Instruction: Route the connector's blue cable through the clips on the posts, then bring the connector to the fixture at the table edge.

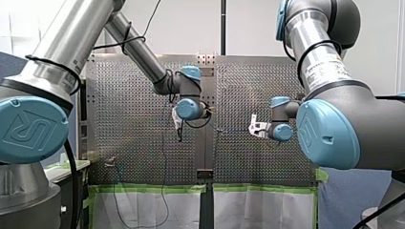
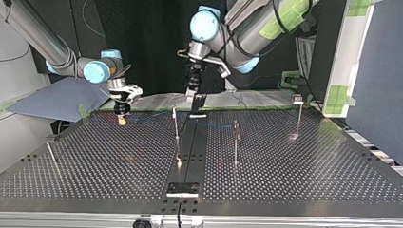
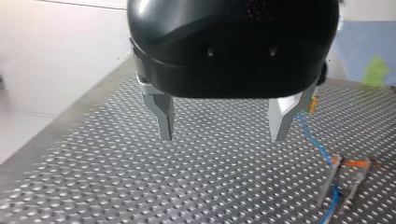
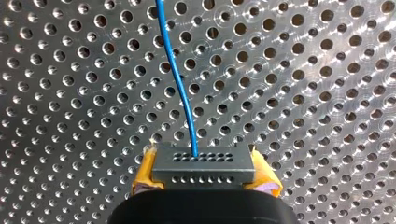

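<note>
Grey perforated connector (image 4: 203, 167) clamped in right tool (image 4: 205, 177); blue cable (image 4: 180, 79) exits one hole, arcs away.

My left arm (image 1: 57, 43) and my right arm (image 1: 325, 62) are silver tubes with blue logo caps and black cables. My left gripper (image 3: 222, 138) is black with 2 metal fingers (image 3: 163, 116); my right gripper (image 4: 204, 164) has yellow pads (image 4: 145, 172).

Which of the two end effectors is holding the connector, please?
My right end effector: its yellow pads clamp the connector; my left end effector is open.
</note>
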Available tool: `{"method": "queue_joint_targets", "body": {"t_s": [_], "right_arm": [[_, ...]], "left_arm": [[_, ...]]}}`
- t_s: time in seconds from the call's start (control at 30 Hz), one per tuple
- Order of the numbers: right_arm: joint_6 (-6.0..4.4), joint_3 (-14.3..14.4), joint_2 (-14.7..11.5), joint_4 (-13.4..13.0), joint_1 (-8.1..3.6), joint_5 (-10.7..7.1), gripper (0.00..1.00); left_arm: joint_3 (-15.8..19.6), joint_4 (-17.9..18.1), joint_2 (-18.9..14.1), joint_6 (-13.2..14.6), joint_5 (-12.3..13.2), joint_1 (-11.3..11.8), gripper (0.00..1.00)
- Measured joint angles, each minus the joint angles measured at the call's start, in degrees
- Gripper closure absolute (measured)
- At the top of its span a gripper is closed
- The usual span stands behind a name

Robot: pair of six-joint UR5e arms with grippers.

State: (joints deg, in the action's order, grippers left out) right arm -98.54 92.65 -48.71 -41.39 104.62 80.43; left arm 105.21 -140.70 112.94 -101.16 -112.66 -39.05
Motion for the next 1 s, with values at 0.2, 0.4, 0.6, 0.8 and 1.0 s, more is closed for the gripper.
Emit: {"method": "queue_joint_targets", "body": {"t_s": [0.2,0.4,0.6,0.8,1.0], "right_arm": [[0.0,0.0,0.0,0.1,0.04,0.0,0.98],[0.0,0.0,0.0,0.1,0.15,0.0,0.98],[-0.04,0.0,0.0,0.1,0.05,0.0,0.98],[-0.08,0.0,0.0,0.0,0.02,0.0,0.98],[-0.09,0.0,0.0,-0.1,-0.05,0.0,0.98]], "left_arm": [[2.7,2.8,-2.8,-1.6,0.4,0.2,0.0],[5.3,5.3,-5.3,-1.7,1.3,0.2,0.0],[8.5,8.5,-8.5,-1.8,1.4,0.2,0.0],[11.4,10.7,-11.5,-1.8,1.4,0.3,0.0],[14.2,12.2,-14.2,-2.4,1.4,0.3,0.0]]}}
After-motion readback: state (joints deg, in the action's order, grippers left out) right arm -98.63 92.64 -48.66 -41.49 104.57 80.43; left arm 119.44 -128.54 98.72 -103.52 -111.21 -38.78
